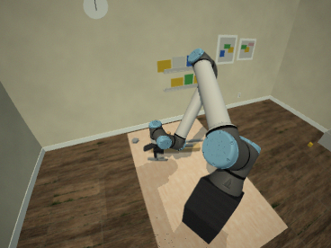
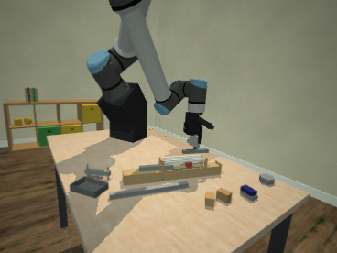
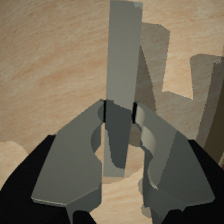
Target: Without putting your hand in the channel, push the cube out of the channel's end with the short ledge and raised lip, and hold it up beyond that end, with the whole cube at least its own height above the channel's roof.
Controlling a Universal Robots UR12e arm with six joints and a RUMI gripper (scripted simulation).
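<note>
The red cube (image 2: 189, 164) sits inside the tan channel (image 2: 171, 170), under its see-through roof, near the channel's right part. My gripper (image 2: 195, 141) hangs pointing down just behind the channel and is shut on a short flat grey bar (image 2: 195, 149). In the wrist view the bar (image 3: 121, 75) runs straight out between the two fingers over the wooden table top. The bar is at or just above the table; I cannot tell which. In the top view the gripper (image 1: 157, 153) is low over the far end of the table.
A long grey bar (image 2: 148, 190) lies in front of the channel. A grey tray (image 2: 89, 186) and a grey cross-barred tool (image 2: 97, 171) are at the left. Two tan blocks (image 2: 217, 197), a blue block (image 2: 248, 190) and a grey puck (image 2: 266, 179) are at the right.
</note>
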